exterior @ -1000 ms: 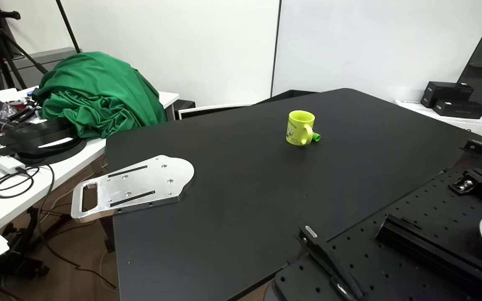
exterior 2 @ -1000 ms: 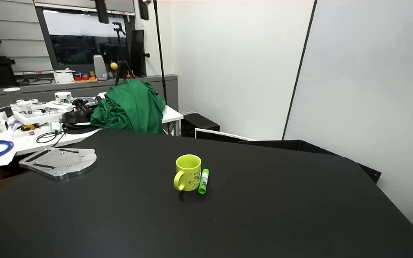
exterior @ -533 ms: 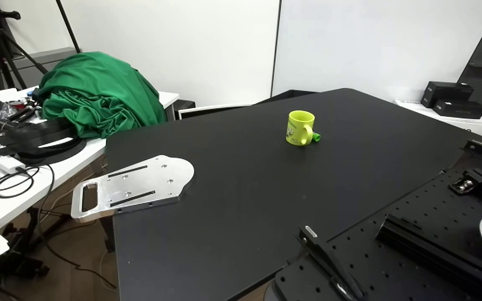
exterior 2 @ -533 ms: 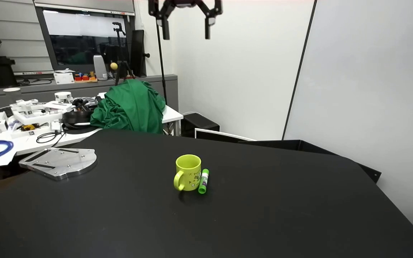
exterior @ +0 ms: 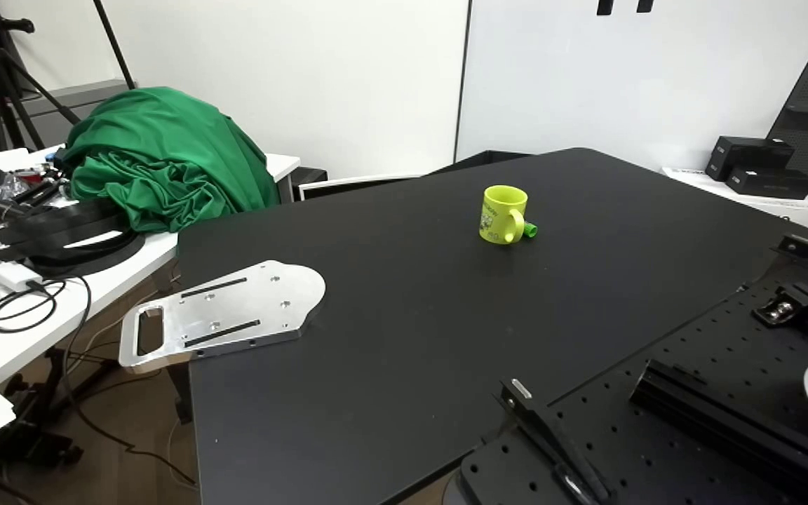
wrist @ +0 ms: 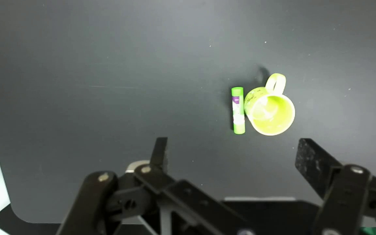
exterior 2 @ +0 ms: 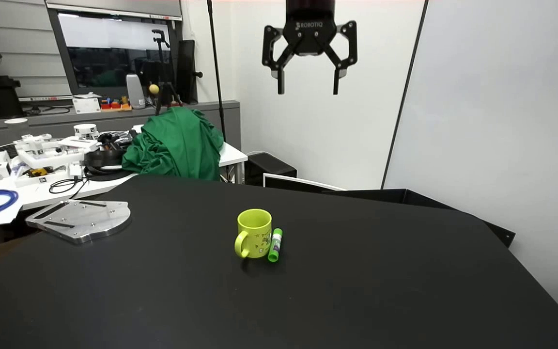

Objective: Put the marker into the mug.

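Though contact is unclear, the marker (wrist: 238, 111) lies lengthwise alongside the mug (wrist: 269, 111).

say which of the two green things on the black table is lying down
The slim marker: it lies on its side, while the lime-green mug beside it stands upright.

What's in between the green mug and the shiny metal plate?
Only the black table shows between the green mug and the metal plate, in both exterior views.
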Motion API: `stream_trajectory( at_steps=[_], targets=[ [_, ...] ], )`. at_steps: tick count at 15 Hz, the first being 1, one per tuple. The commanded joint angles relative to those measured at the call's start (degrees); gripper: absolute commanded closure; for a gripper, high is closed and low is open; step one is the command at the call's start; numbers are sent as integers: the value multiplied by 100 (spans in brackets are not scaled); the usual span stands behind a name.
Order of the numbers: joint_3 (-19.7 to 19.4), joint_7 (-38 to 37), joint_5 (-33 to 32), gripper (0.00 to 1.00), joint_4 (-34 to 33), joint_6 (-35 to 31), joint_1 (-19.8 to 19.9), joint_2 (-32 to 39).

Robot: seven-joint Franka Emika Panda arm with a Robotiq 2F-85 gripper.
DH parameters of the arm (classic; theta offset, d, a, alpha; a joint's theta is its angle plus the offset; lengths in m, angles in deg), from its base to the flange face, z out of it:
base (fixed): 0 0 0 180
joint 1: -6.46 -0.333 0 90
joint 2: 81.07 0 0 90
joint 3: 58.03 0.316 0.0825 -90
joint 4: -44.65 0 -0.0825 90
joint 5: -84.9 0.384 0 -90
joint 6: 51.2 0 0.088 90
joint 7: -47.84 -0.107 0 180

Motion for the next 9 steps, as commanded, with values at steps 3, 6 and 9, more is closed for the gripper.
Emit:
stream_trajectory(
  at_steps=[3,6,9],
  targets=[
    [99,321,320,0,-807,-410,172,1039],
    [192,278,345,0,-1186,-493,206,1549],
    [295,235,352,0,-1541,-506,236,2022]
  ],
)
